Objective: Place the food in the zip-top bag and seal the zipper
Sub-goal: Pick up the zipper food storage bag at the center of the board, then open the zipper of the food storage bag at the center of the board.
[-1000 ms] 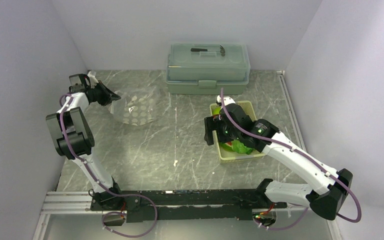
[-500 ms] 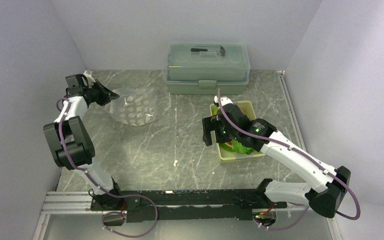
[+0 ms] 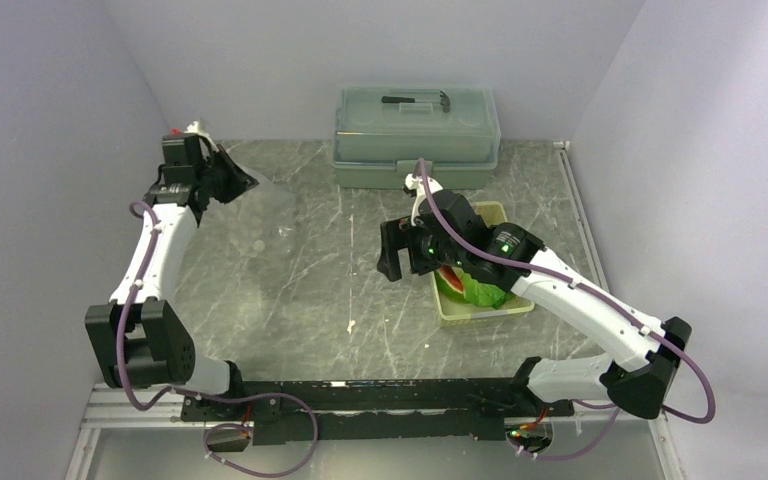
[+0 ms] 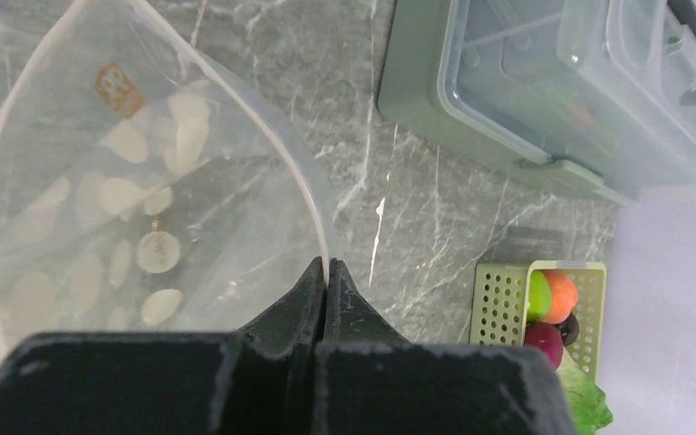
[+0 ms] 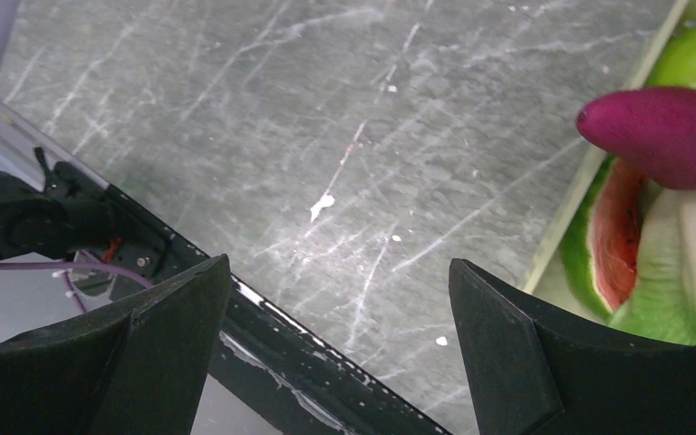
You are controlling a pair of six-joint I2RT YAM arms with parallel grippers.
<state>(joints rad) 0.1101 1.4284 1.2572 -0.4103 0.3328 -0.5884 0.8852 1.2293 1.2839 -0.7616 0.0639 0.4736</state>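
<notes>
The zip-top bag (image 4: 136, 208), clear with white dots, hangs open-mouthed from my left gripper (image 4: 327, 267), which is shut on its rim strip, the zipper (image 4: 313, 208). From above the bag (image 3: 270, 210) shows only faintly beside the left gripper (image 3: 243, 183) at the back left. The food lies in a pale perforated tray (image 3: 480, 315): lettuce (image 3: 480, 290), watermelon slice (image 5: 612, 236), magenta root (image 5: 662, 136), green fruit (image 4: 537, 294), orange fruit (image 4: 559, 290), dark piece (image 4: 569, 328). My right gripper (image 3: 400, 265) stands open and holds nothing, just left of the tray over bare table (image 5: 337, 263).
A lidded grey-green box (image 3: 415, 135) stands against the back wall, behind the tray. Grey walls close in the table on the left, back and right. The arm mounting rail (image 3: 360, 390) runs along the near edge.
The left arm has stretched out and carried the bag's rim up and toward the back. The right gripper has moved left off the tray, still open.
</notes>
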